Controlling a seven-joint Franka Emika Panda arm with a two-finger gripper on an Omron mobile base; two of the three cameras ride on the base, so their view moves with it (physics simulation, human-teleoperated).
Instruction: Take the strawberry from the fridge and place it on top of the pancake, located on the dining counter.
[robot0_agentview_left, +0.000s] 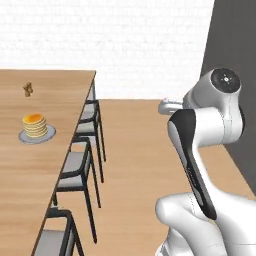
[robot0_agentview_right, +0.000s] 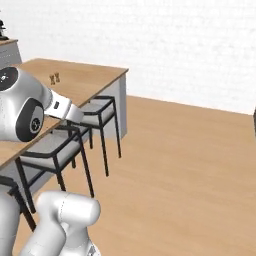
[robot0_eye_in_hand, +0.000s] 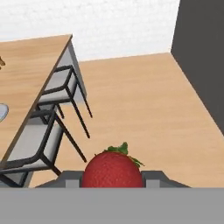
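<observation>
Strawberry (robot0_eye_in_hand: 112, 169) sits clamped in the pincer (robot0_eye_in_hand: 113, 178), red and leafy-topped at the bottom of the hand view, with the two grey fingers (robot0_eye_in_hand: 154, 178) pressed against its sides. So the fetching part looks done, and the step in hand is the carry across to the dining worktop (robot0_agentview_left: 30, 165).

In the left base view the pancake (robot0_agentview_left: 34, 125) stands as a short golden stack on its round grey plate (robot0_agentview_left: 49, 135), on the light-wood worktop, well apart from the arm. A row of dark-framed chairs (robot0_agentview_left: 76, 165) lines the worktop's near edge, between robot and plate. The dark grey wall of the room (robot0_agentview_left: 235, 45) rises at the right.

The next move, as I judge it, calls for bringing the hand over the chairs and above the stack, then lowering until the fruit rests on the top pancake before the fingers part. Released off-centre, the round fruit could roll off the stack.
</observation>
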